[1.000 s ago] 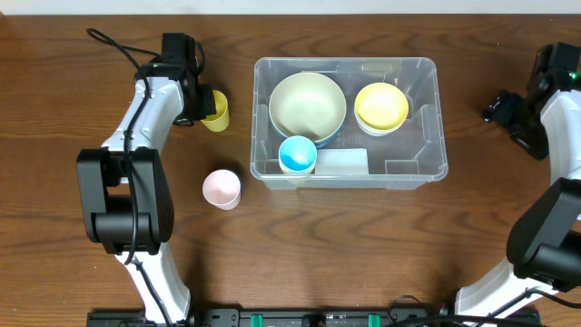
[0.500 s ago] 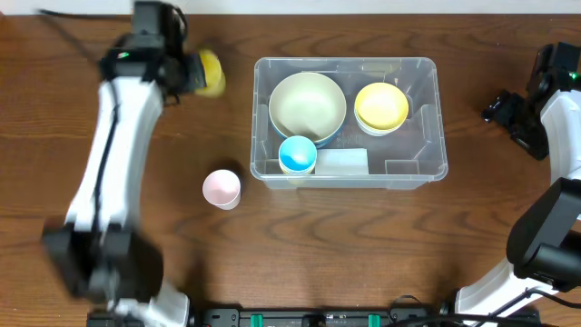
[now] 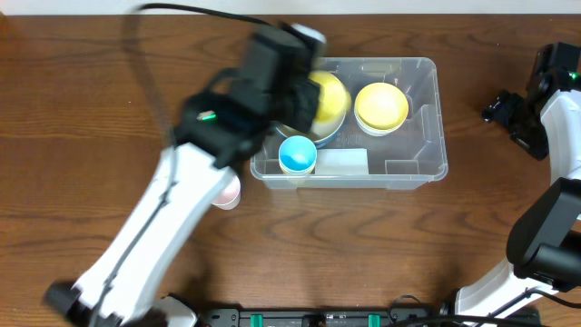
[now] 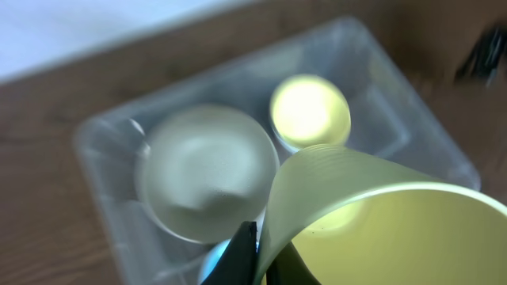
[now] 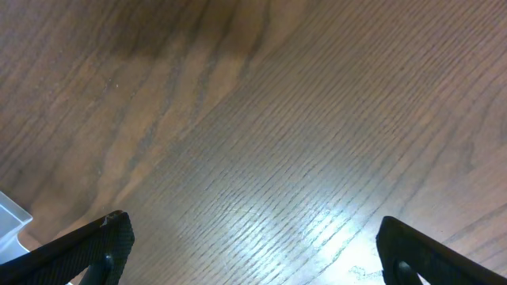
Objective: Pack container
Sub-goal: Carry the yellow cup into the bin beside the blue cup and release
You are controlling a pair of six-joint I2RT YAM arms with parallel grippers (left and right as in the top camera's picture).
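Container (image 3: 419, 145): clear glossy plastic. Table (image 3: 363, 254): dark wood, visible grain, slight sheen. Yellow cup (image 4: 372, 229): thin, finely ribbed wall.

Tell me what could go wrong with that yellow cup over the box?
The left fingers pinch the yellow cup only by its thin wall, so it might slip and drop onto the pale bowl. The container looks crowded, with a blue cup and yellow bowl, so the cup could tip over.
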